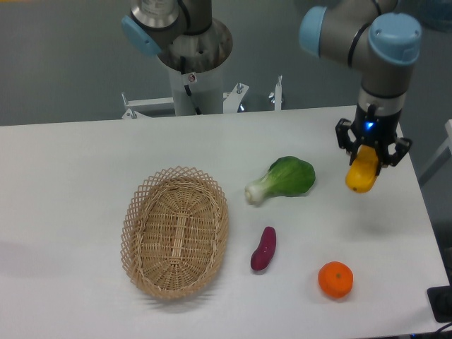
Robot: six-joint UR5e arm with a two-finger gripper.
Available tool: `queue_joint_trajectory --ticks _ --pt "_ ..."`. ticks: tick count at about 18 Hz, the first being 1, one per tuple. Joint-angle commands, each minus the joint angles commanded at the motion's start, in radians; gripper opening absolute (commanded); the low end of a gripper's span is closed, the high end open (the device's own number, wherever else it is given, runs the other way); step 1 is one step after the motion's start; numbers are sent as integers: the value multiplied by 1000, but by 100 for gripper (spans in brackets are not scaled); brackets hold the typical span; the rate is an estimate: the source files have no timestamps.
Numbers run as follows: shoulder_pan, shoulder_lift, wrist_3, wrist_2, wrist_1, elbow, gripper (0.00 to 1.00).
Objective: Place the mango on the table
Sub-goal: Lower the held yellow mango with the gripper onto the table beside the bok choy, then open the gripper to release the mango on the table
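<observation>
The mango (pixel 361 176) is a yellow-orange oval fruit hanging above the right side of the white table (pixel 85 169). My gripper (pixel 369 157) is shut on the mango's upper end, and the fruit's lower half sticks out below the fingers. It hangs to the right of the green vegetable and well above the orange fruit. A faint shadow lies on the table beneath it.
A green leafy vegetable (pixel 284 179) lies at the table's middle right. A purple sweet potato (pixel 263 248) and a round orange fruit (pixel 335 279) sit nearer the front. An oval wicker basket (pixel 176 231) stands left of centre. The table's right edge is close to the gripper.
</observation>
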Motion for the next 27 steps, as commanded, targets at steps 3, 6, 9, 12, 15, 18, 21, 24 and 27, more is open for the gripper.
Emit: queue_joint_trajectory --ticks 3,6,9,12,15,18,21,24,27 --pt "-32 -69 0 3 69 3 56" --pt "-60 -112 -6 31 103 2 56" --pt "-83 -134 -31 31 109 0 56" --pt "-95 -144 -43 31 111 -27 56" --pt "-107 -154 -43 32 111 -32 56" --pt "-121 -163 -61 32 111 -32 56" --pt "-121 -163 -61 32 109 -32 62" --pt "-121 -160 -58 32 111 -23 100" --pt "-120 -154 -60 32 109 -11 100"
